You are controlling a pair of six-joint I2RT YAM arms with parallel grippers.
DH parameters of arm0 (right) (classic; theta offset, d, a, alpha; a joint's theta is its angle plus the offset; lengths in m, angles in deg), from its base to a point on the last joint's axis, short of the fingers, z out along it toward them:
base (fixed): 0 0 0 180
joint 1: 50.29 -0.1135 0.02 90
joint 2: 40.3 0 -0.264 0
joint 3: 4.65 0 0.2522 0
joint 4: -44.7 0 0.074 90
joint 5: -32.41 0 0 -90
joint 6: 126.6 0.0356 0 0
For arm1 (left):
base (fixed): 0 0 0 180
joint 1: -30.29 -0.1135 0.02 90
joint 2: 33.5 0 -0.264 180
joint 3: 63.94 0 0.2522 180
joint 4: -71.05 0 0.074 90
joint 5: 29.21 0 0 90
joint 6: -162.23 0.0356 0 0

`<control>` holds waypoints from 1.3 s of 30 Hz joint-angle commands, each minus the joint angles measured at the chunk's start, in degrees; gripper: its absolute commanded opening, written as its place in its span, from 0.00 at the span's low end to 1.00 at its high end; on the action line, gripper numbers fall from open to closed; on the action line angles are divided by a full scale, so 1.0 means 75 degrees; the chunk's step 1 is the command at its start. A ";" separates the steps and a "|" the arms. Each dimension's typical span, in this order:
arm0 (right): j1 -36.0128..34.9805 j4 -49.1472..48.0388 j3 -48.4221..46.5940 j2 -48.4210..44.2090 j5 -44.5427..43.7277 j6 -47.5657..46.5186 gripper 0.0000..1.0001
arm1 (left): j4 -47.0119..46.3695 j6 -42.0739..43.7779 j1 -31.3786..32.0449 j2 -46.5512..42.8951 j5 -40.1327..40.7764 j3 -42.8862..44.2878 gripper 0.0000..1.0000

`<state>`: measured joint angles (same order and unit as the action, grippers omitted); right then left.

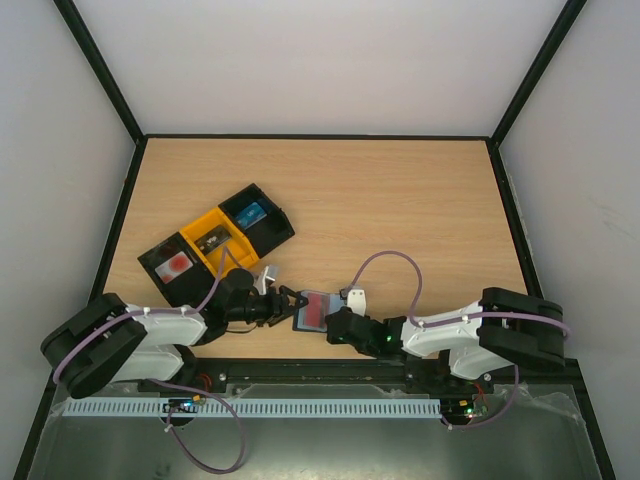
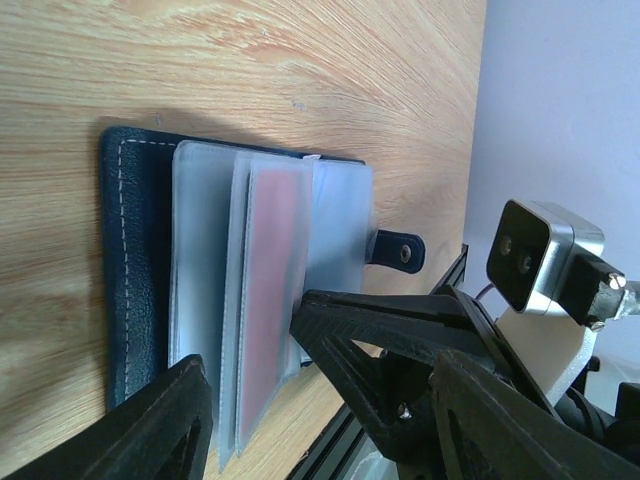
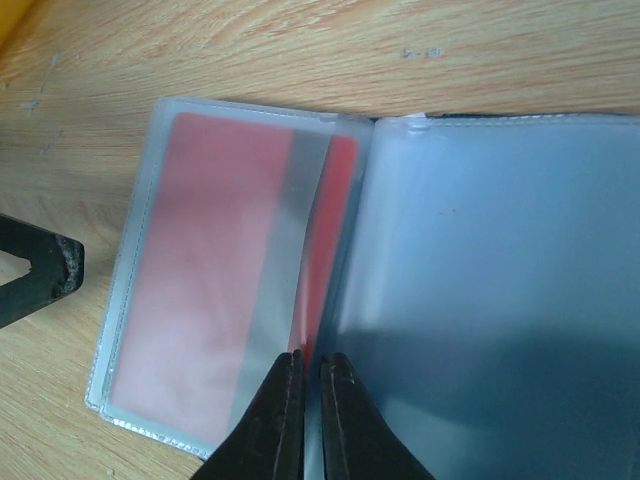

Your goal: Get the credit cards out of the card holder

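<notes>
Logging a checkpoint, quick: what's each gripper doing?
Left gripper: open, empty.
Right gripper: closed on a sleeve of the card holder.

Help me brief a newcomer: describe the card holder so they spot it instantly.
On the wooden table, at its near edge, between the left gripper and right gripper, the card holder lies open. Unlike the black and yellow trays behind it, it is flat, with clear sleeves and a red card inside.

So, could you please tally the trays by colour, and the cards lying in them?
Black trays: 2
Yellow tray: 1
Cards in trays: 3
Total: 6
</notes>
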<state>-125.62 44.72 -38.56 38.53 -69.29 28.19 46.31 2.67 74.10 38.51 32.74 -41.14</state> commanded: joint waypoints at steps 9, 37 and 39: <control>0.0042 0.0089 0.0302 0.0183 -0.0028 0.0220 0.03 | -0.0641 0.0055 0.0065 0.0438 -0.0118 0.0058 0.65; 0.0044 -0.0119 0.0494 0.0039 -0.0068 0.0197 0.03 | 0.0592 0.0599 0.0427 -0.0404 0.0192 0.0801 0.70; 0.0031 -0.0153 0.0497 0.0045 -0.0068 0.0197 0.03 | 0.0562 0.0595 0.0428 -0.0376 0.0214 0.0780 0.70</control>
<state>-125.62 40.38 -36.35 38.51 -69.31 29.42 47.58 4.92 76.92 36.72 32.36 -36.62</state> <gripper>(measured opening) 0.035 0.695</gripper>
